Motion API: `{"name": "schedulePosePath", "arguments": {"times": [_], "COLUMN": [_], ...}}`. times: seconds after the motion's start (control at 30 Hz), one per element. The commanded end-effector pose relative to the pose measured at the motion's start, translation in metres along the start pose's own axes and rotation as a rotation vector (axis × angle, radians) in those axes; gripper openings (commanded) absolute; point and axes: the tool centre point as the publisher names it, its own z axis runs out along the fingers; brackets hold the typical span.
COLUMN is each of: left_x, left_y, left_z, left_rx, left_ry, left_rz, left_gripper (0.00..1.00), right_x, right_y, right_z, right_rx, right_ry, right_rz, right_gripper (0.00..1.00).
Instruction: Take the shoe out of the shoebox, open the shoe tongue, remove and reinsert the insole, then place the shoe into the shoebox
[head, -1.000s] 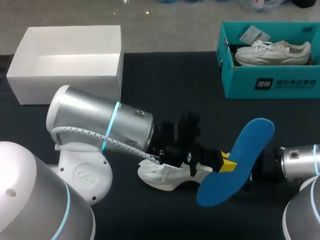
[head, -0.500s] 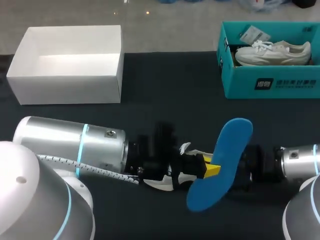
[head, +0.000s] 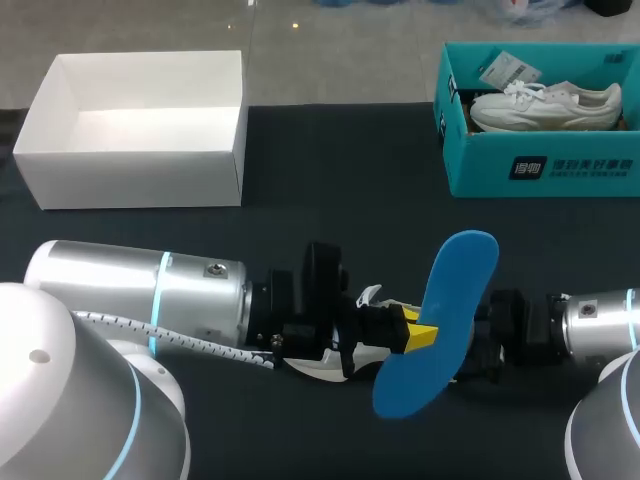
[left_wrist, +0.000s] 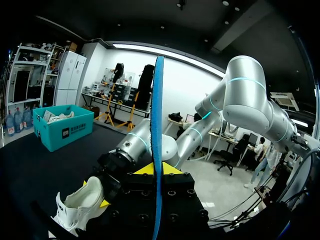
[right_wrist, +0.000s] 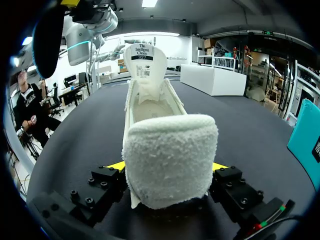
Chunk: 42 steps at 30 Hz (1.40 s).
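Note:
The blue insole (head: 440, 320) stands on edge above the table's front middle, and my left gripper (head: 415, 332) is shut on its lower part. In the left wrist view the insole (left_wrist: 158, 115) rises thin between the yellow tips of the left gripper (left_wrist: 157, 169). Below it lies the white shoe (head: 322, 368), mostly hidden by the left gripper and the insole. My right gripper (right_wrist: 166, 167) is shut on the shoe's padded heel (right_wrist: 170, 155), with the tongue folded up at the far end. The shoe (left_wrist: 80, 202) also shows beside the left gripper.
An open white box (head: 140, 125) stands at the back left. A teal shoebox (head: 540, 165) at the back right holds another white shoe (head: 545, 105). The black table (head: 340, 170) lies bare between them.
My left arm has moved a little, carrying the insole to the left and more upright over the shoe. The right gripper and shoe stayed in place.

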Motion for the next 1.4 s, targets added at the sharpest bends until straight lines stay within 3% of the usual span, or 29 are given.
{"name": "schedulePosePath", "arguments": {"times": [0.03,0.47,0.57,0.67,0.97,1.13,1.4], "left_x": [0.004,0.004,-0.01,-0.027,-0.056,-0.072,-0.064], "left_y": [0.004,0.004,0.003,0.005,-0.005,-0.016,-0.055], "left_z": [-0.045,-0.045,-0.046,-0.051,-0.07,-0.084,-0.094], "left_rx": [0.03,0.03,-0.009,-0.067,-0.081,-0.055,0.045], "left_ry": [0.007,0.007,0.051,-0.001,0.016,0.017,0.033], "left_rz": [0.002,0.002,0.096,0.154,0.24,0.198,0.042], "left_gripper": [0.0,0.0,0.0,0.0,0.0,0.0,0.0], "right_x": [0.001,0.001,0.001,0.001,0.001,0.001,0.001], "right_y": [-0.001,-0.001,-0.001,-0.001,-0.001,-0.001,-0.001], "right_z": [0.001,0.001,0.001,0.001,0.001,0.001,0.001], "right_rx": [0.005,0.005,0.005,0.005,0.005,0.005,0.005], "right_ry": [-0.004,-0.004,-0.004,-0.004,-0.004,-0.004,-0.004], "right_rz": [0.0,0.0,0.0,0.0,0.0,0.0,0.0], "right_gripper": [0.0,0.0,0.0,0.0,0.0,0.0,0.0]}}
